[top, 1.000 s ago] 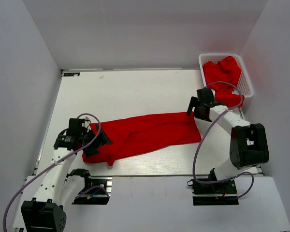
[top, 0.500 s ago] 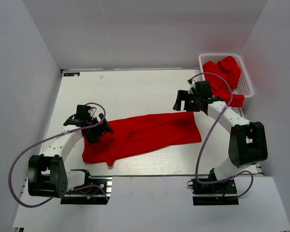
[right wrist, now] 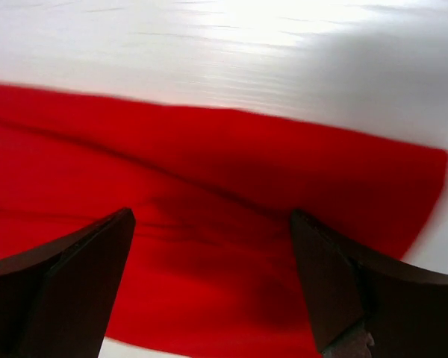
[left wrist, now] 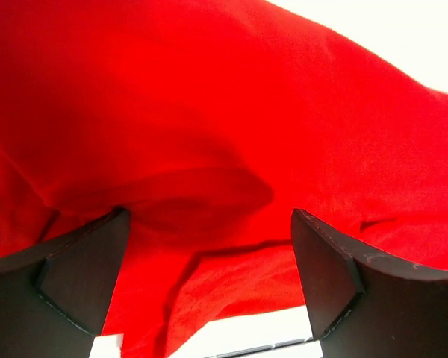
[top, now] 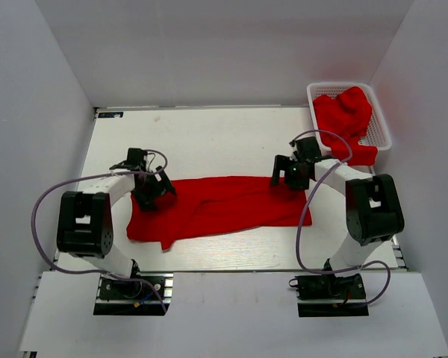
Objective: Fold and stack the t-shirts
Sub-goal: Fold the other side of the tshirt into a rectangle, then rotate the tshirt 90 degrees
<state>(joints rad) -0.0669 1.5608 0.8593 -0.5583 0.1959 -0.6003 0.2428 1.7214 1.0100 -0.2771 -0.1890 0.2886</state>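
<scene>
A red t-shirt (top: 220,205) lies stretched in a long band across the white table (top: 201,142). My left gripper (top: 155,192) hovers over its left end, open, with red cloth (left wrist: 209,149) between and below the fingers (left wrist: 82,268). My right gripper (top: 281,173) is open over the shirt's upper right corner; the right wrist view shows the cloth (right wrist: 209,224) under the spread fingers (right wrist: 336,276). More red t-shirts (top: 345,112) are heaped in the basket at the back right.
A white mesh basket (top: 379,119) stands at the table's back right corner, with cloth spilling over its near edge. White walls enclose the table on three sides. Both arm bases sit at the near edge.
Both arms have swung inward and down onto the shirt: the left gripper moved up to the shirt's left end, the right gripper came down to its upper right corner.
</scene>
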